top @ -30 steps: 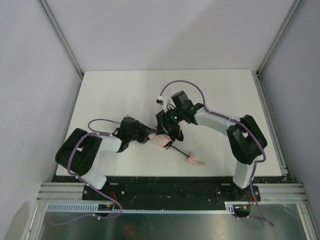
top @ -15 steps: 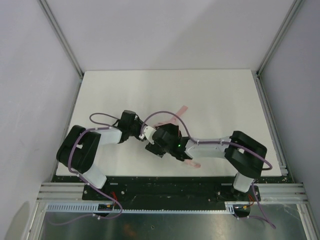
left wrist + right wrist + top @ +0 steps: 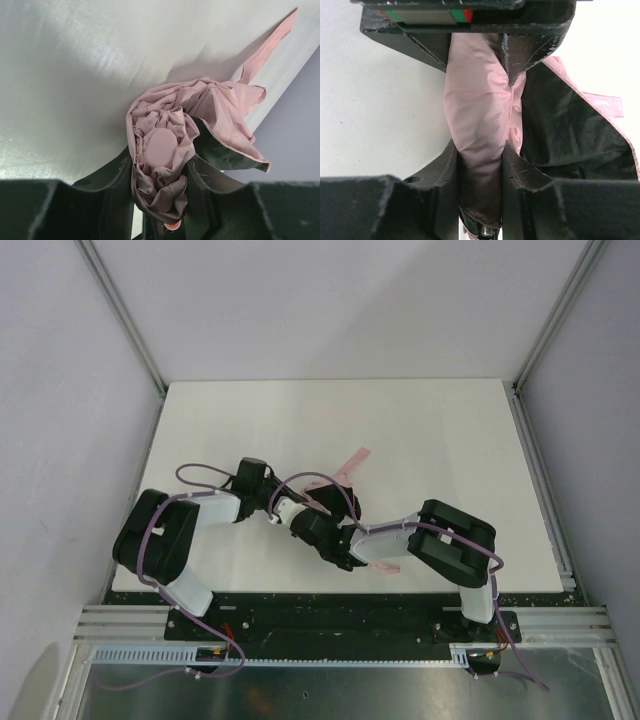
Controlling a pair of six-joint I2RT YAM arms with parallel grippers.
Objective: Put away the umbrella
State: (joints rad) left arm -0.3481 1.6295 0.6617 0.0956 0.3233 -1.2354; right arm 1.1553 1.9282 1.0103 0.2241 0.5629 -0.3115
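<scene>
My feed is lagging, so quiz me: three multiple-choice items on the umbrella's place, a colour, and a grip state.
1. Where on the table is the umbrella? A back corner; B around the middle; C off the table.
2. Its lining is: A dark; B white; C yellow.
3. The right gripper is: A open, clear; B out of view; C shut on the umbrella.
Key: B, the top view shows it around the middle; A, the right wrist view shows dark lining beside pink fabric; C, fabric is squeezed between its fingers.
</scene>
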